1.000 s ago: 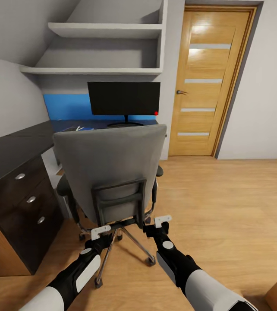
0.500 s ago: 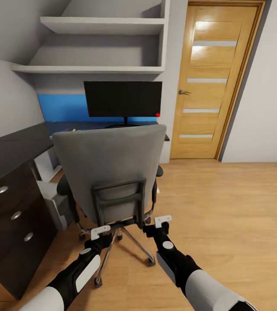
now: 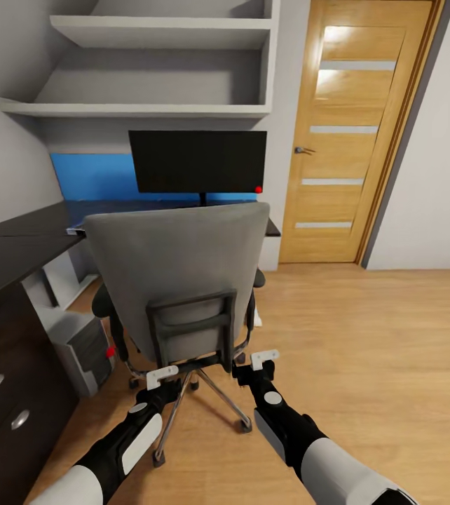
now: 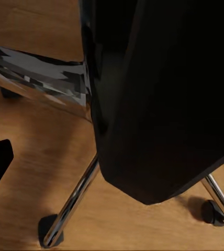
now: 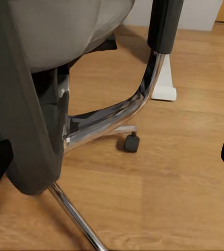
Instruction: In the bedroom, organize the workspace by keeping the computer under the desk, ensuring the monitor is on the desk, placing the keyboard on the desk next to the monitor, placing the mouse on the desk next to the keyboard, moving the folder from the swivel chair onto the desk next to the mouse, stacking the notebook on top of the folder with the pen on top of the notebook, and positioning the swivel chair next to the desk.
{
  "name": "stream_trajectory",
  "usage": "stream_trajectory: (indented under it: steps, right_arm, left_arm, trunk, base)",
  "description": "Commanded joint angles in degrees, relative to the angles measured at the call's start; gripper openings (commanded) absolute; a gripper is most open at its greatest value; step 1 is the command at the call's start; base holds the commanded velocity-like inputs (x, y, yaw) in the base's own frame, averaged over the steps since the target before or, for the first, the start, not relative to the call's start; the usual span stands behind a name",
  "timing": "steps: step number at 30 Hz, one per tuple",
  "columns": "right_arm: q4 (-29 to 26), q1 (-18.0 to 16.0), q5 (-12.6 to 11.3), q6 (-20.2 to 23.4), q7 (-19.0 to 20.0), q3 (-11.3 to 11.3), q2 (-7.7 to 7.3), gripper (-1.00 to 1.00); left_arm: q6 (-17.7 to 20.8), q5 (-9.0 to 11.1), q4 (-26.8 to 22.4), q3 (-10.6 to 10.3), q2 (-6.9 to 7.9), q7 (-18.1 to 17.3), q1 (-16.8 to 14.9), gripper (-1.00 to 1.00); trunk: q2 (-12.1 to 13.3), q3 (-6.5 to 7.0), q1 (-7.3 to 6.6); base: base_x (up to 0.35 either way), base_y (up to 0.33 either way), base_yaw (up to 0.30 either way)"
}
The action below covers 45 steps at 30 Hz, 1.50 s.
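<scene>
Head view has you rolling forward right behind the swivel chair (image 3: 179,280), which faces the desk (image 3: 15,252) with its back to you. The monitor (image 3: 197,161) sits at the desk's far edge, and the computer (image 3: 85,351) is tucked under the desk by its left side.

Your left gripper (image 3: 163,376) and right gripper (image 3: 264,359) both push low against the chair's back, either side of the black back bracket. Both look spread with nothing pinched, and in the wrist views the fingertips sit wide apart at the frame edges, so I'd call them empty.

Handling-wise, I reckon the chair is heavy-ish but rolls easily on its casters (image 5: 131,142), and it'll spin if you shove off-centre. The chrome legs (image 4: 73,204) look slippery, so skip those. Take the rigid back frame or push evenly with both arms. I can't see the seat from here, so no idea where the folder sits.
</scene>
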Motion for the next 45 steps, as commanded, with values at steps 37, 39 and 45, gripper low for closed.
stream_trajectory:
  steps: [37,39,45]
  right_arm:
    - [0.96,-0.08,-0.56,-0.33,-0.37,0.52,0.0,1.0]
    - [0.97,-0.09,-0.56,-0.33,-0.36,0.52,0.0,1.0]
    - [0.98,-0.09,-0.56,-0.33,-0.35,0.52,0.0,1.0]
  left_arm:
    - [-3.79,0.34,-0.18,-0.49,0.01,0.1,-0.06,1.0]
    - [-3.82,0.33,-0.18,-0.49,0.01,0.1,-0.06,1.0]
    - [-3.8,0.36,-0.18,-0.53,0.01,0.1,-0.06,1.0]
  trunk:
    - [-0.02,-0.05,0.02]
    - [-0.02,-0.05,0.02]
    - [-0.02,-0.05,0.02]
  base:
    - [0.306,0.031,0.0]
    - [0.209,0.027,0.0]
    - [0.221,0.058,0.0]
